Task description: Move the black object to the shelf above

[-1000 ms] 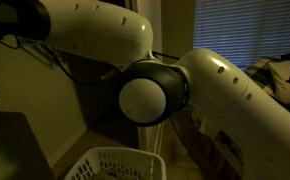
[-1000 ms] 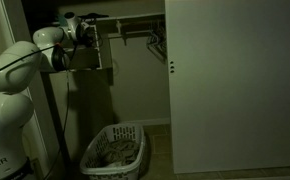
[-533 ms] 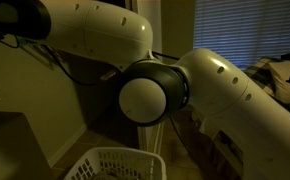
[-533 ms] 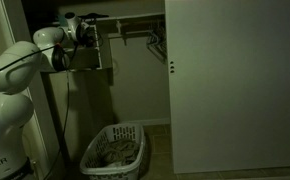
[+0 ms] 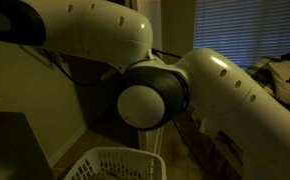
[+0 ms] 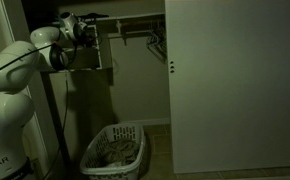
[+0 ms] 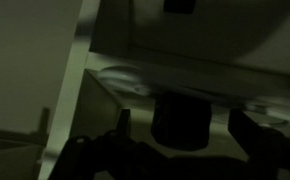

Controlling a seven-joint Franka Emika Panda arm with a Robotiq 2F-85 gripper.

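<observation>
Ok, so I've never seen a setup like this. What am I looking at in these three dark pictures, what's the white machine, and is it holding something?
The white machine is a robot arm with a claw at its tip. Two cameras stand in the room. In an exterior view the arm's round joint fills the picture. In an exterior view the arm reaches up into a closet, with a laundry basket on the floor below. The third camera rides on the wrist. It is very dim there, but a black round object sits between the claw's two fingers, which stand apart and do not seem to touch it.
</observation>
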